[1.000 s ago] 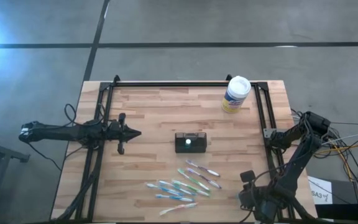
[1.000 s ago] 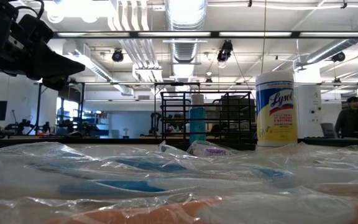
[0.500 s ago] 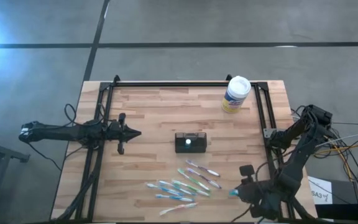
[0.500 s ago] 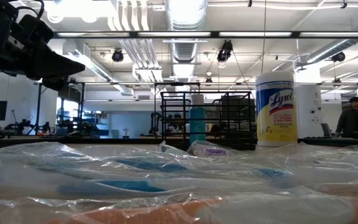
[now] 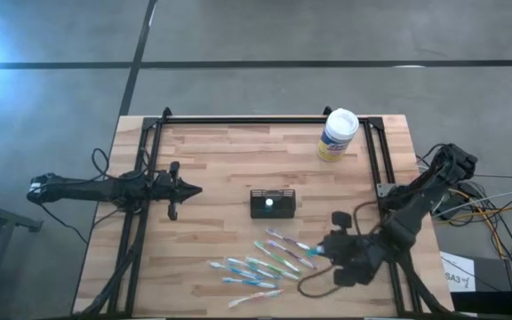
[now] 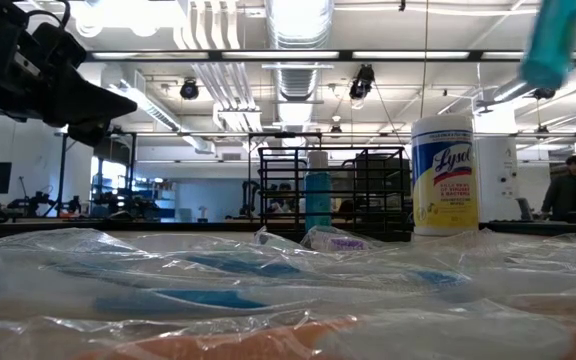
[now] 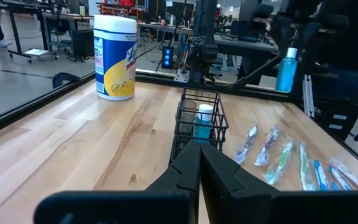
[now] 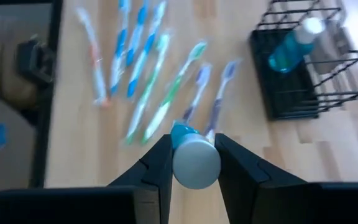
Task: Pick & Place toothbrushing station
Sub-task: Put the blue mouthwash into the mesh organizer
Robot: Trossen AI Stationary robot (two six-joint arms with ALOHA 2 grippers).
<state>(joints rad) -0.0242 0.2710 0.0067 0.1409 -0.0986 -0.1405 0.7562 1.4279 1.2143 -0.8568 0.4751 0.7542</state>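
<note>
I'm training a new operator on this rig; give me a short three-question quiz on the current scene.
1. True or false: the right gripper holds a small teal bottle.
2. What already stands in the black wire holder? A) toothbrush B) teal bottle C) nothing
3. Fill in: the left gripper is ____.

Key: 1 true; 2 B; 3 shut, holding nothing, beside the table's left edge.
</note>
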